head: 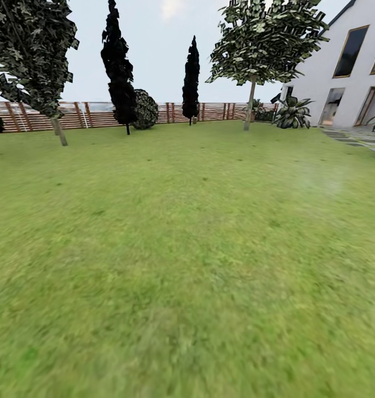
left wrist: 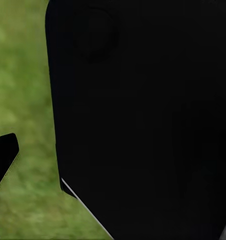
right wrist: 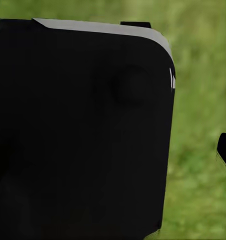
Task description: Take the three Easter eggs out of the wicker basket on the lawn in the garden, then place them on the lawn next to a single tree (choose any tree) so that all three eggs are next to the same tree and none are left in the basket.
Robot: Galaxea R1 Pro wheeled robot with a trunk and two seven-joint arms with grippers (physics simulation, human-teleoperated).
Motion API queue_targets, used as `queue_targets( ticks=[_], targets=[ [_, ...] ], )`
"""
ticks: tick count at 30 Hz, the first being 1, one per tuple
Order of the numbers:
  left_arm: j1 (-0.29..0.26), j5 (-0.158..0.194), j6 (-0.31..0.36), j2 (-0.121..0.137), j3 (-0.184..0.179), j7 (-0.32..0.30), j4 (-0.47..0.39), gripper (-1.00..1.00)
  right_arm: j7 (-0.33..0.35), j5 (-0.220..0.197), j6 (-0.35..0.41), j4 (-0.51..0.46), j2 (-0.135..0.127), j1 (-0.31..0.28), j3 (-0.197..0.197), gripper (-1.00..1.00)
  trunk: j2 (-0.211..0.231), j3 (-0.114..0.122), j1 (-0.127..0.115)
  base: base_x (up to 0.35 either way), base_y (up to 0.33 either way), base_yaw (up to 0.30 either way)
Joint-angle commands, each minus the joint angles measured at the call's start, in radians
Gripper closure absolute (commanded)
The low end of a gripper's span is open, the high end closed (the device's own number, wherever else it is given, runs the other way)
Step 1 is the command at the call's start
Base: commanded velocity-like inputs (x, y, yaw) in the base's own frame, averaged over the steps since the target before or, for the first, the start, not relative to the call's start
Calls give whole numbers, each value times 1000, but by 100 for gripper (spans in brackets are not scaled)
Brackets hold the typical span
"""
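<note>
Two tall leafy trees (head: 253, 105) stand along far edge of lawn (head: 187, 249) by slatted fence (head: 71, 115); white house (head: 342, 72) at far right corner. Basket, eggs unseen; likely robot in transit. Dark casing (left wrist: 143, 120) blocks wrist views; hand state: cannot tell, either side.

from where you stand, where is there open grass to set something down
The broad green lawn ahead is open from the near foreground back to the brown slatted fence. It gets crowded along that fence: leafy grey-trunked trees, dark cypresses and a round shrub. The white house and grey stepping stones border the right.
</note>
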Motion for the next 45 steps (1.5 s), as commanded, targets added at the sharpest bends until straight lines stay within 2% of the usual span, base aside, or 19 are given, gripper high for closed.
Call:
queue_targets(
  ticks=[1, 45],
  targets=[
    [0, 1, -1, 0, 1, -2, 0, -100, 1, 1, -3, 1, 0, -1, 1, -100, 0, -1, 1, 338, 0, 0],
    [0, 1, -1, 0, 1, -2, 0, -100, 1, 2, 2, 2, -3, -1, 2, -100, 0, -1, 1, 338, 0, 0]
  ],
)
